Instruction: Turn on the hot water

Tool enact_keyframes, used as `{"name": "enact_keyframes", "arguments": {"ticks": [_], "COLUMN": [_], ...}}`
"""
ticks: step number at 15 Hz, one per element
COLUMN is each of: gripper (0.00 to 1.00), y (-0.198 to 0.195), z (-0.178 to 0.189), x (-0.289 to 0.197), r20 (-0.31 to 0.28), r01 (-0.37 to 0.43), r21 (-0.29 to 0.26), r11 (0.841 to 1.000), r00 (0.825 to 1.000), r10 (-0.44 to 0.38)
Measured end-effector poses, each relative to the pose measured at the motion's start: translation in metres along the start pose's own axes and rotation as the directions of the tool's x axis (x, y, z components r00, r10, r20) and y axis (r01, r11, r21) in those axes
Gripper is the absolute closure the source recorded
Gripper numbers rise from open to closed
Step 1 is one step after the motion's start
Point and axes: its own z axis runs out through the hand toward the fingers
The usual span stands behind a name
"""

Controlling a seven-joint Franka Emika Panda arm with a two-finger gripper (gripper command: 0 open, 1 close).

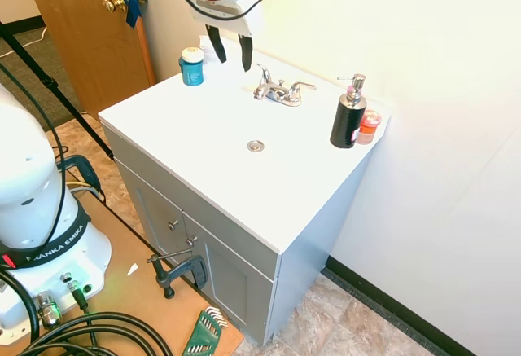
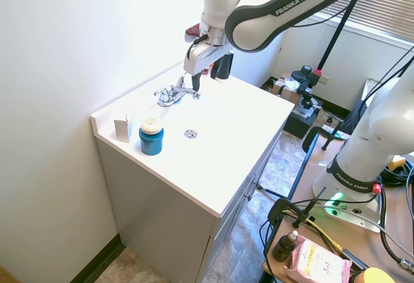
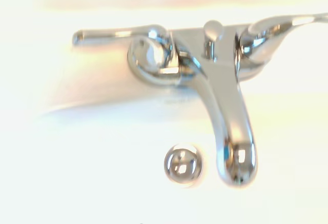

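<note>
The faucet point(image 1: 278, 90) is mounted at the back of the white vanity top point(image 1: 203, 140), close to the wall, and consists of a short chrome spout with one slim lever on each side. The hot-water lever point(image 1: 264, 75) is the one on the side of the blue jar point(image 1: 192, 66); in the first exterior view it slants upward and away from the spout. In the wrist view the same lever point(image 3: 115, 33) extends sideways from its round base, the spout point(image 3: 225, 116) curves toward the camera, and the second lever point(image 3: 279, 26) reaches to the opposite side. The round drain point(image 3: 183, 165) shows beside the spout tip in that view, and lies in the sink area in front of the faucet point(image 2: 176, 92) in the second exterior view. The gripper point(image 1: 229, 53) hangs above the counter, between the blue jar and the faucet, well above the level of the hot-water lever and not touching it. Its two dark fingers point(image 1: 216, 45) point downward and are spread apart with a clear gap between them, holding nothing. In the second exterior view the gripper point(image 2: 194, 86) sits directly over the faucet. A black soap pump bottle point(image 1: 348, 115) stands on the far side of the faucet, well apart from the gripper, with a small orange-pink container point(image 1: 369, 126) touching or just beside it.
</note>
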Motion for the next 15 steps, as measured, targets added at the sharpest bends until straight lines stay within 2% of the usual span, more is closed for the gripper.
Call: {"name": "enact_keyframes", "arguments": {"ticks": [2,7,10,15], "gripper": [0.0,0.0,0.0,0.0], "y": [-0.029,-0.097,-0.108,-0.105], "z": [0.006,0.022,0.036,0.069], "x": [0.01,0.012,0.018,0.012], "r20": [-0.06,-0.114,-0.131,-0.123], "r01": [-0.017,-0.022,-0.028,-0.03], "r21": [0.006,0.033,0.019,-0.029], "r11": [1.0,0.999,0.999,0.999], "r00": [0.998,0.993,0.991,0.992], "r10": [0.018,0.025,0.03,0.026]}}
